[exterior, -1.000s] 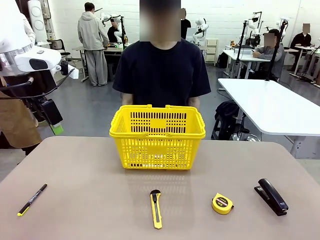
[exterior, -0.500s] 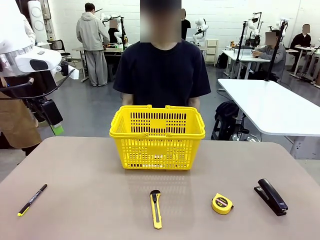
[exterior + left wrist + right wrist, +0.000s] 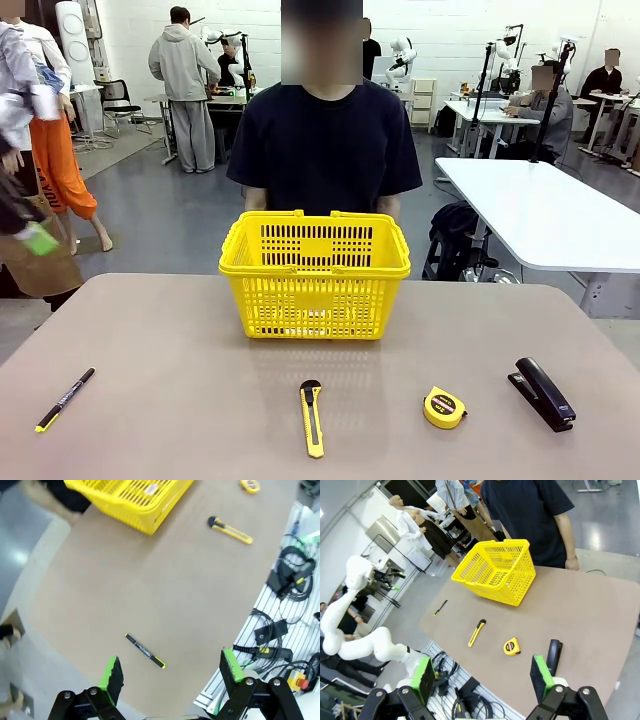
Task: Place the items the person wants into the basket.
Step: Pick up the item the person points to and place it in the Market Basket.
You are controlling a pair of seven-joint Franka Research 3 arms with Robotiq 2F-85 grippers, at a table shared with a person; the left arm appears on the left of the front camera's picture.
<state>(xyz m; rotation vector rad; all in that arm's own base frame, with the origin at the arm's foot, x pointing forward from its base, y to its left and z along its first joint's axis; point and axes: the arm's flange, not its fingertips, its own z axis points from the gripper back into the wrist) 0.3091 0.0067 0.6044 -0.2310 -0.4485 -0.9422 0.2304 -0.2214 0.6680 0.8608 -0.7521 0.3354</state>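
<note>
The yellow basket (image 3: 315, 290) stands at the table's far middle, right in front of the person (image 3: 322, 130), whose hands hang behind it. On the near side lie a yellow-and-black utility knife (image 3: 312, 405) in the middle and a thin black pen with yellow ends (image 3: 64, 399) at the left. My left gripper (image 3: 171, 670) hangs open high above the table's left edge, with the pen (image 3: 145, 651) well below and ahead of its fingers. My right gripper (image 3: 481, 677) is open too, high off the near right corner, looking down on the basket (image 3: 497, 570), knife (image 3: 476, 632) and pen (image 3: 440, 607).
A round yellow tape measure (image 3: 444, 407) and a black stapler (image 3: 543, 393) lie at the near right. Bare tabletop (image 3: 180, 340) spreads between the basket and the tools. My white left arm (image 3: 355, 645) rises beside the table's left end. Cables and power bricks (image 3: 285, 580) hang below the near edge.
My left arm, seen at the front view's left edge before, has swung off to the left, leaving a blurred green streak. The basket, the tools and the person have stayed put.
</note>
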